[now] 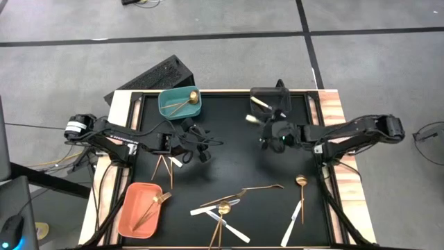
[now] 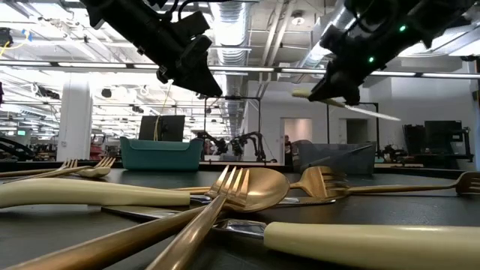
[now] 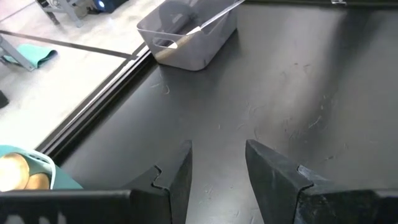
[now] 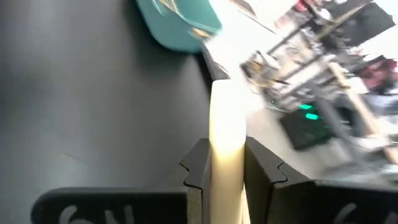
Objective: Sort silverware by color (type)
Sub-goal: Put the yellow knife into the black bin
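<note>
The right tool (image 4: 222,165) is clamped on a white-handled knife (image 4: 227,134), its cream handle running straight out between the fingers. Seen from above, this tool (image 1: 276,132) hangs over the worktop's (image 1: 236,149) far right part, the knife's handle pointing left. A grey bin (image 1: 270,97) lies just beyond it, likely the drop spot, so the right arm is nearer. The left tool (image 3: 217,168), fingers apart and empty, hovers left of centre near the teal bin (image 1: 179,103). Open black surface separates the two arms. Loose silverware (image 1: 229,205) lies along the near edge, well apart from both tools.
</note>
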Available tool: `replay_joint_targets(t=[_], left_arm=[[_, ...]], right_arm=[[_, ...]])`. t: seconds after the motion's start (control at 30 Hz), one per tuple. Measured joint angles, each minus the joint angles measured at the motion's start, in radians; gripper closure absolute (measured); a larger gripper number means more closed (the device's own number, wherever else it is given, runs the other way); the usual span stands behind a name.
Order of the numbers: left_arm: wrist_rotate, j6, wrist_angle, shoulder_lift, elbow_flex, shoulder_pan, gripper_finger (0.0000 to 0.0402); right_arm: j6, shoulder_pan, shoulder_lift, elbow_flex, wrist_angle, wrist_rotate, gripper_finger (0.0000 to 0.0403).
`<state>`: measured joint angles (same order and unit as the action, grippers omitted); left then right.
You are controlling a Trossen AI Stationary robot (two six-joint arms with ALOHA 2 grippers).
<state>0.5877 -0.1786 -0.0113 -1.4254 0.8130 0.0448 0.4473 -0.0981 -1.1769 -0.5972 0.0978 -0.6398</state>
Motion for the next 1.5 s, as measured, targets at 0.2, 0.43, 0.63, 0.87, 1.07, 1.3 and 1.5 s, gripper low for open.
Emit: replay_joint_targets(t=[0.2, 0.43, 0.63, 0.87, 1.07, 1.3, 1.5], left_arm=[[0.018, 0.019, 0.000, 0.000, 0.000, -0.001, 0.0263], [0.049, 0.037, 0.008, 0.000, 0.000, -0.010, 0.0263], [0.049, 0.036, 0.009, 0.000, 0.000, -0.026, 0.0263], [0.049, 0.015, 0.009, 0.000, 0.000, -0.048, 0.0263], [0.048, 0.015, 0.014, 0.000, 0.000, -0.063, 0.0263], [0.021, 0.015, 0.024, 0.000, 0.000, -0.083, 0.0263], [0.020, 0.036, 0.035, -0.035, 0.000, -0.089, 0.0263]], right_arm=[[0.188, -0.234, -0.017, 0.000, -0.052, 0.102, 0.0326], [0.297, -0.462, -0.022, -0.022, -0.114, 0.250, 0.0325], [0.301, -0.567, -0.022, -0.106, -0.232, 0.361, 0.0325], [0.251, -0.620, -0.022, -0.144, -0.243, 0.491, 0.0325], [0.216, -0.635, -0.057, -0.146, -0.222, 0.530, 0.0325], [0.099, -0.657, -0.206, -0.236, -0.337, 0.563, 0.0325], [0.076, -0.674, -0.315, -0.348, -0.368, 0.489, 0.0298]])
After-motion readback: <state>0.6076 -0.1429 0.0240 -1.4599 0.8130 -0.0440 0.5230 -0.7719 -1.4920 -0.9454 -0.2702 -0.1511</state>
